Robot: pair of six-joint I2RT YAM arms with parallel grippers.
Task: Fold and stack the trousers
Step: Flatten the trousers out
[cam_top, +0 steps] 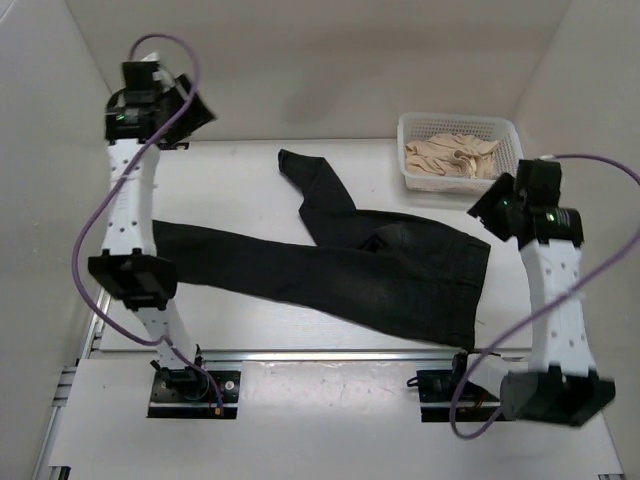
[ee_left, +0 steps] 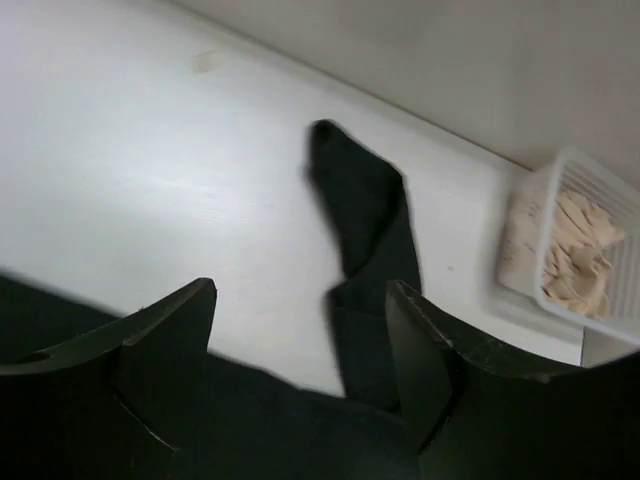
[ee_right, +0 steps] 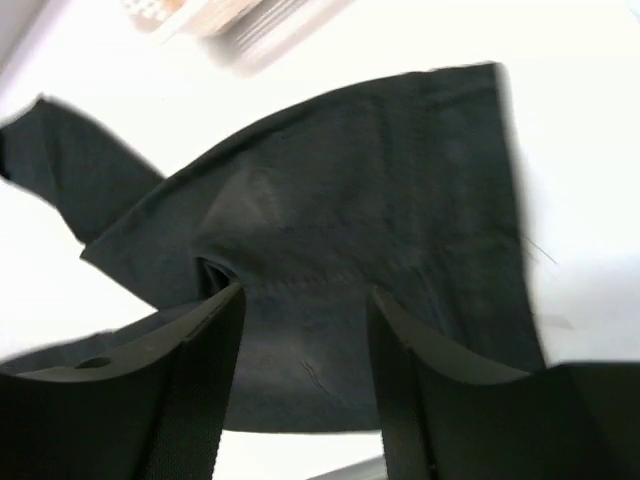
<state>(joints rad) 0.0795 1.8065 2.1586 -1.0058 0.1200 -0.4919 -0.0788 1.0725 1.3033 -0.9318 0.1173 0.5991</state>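
The trousers [cam_top: 390,275] lie flat and unfolded on the white table [cam_top: 230,180], on the arms' side of the white basket [cam_top: 410,130] that holds a beige cloth [cam_top: 450,155]; their waistband end is the part nearest the basket, just in front of it; one leg runs long and straight away from the basket to the left; the other leg bends back toward the far wall and ends well left of the basket. The left arm stands tall from its base, elbow bent, wrist raised high at the far left, well away from the basket; the left gripper [ee_left: 300,290] hangs in the air with its fingers spread wide and nothing between them, the bent leg and bare table showing through the gap. The right arm rises from its base with its forearm upright, just in front of the basket; the right gripper [ee_right: 305,295] tilts down over the waistband end, jaws parted and holding nothing, clear of the cloth.
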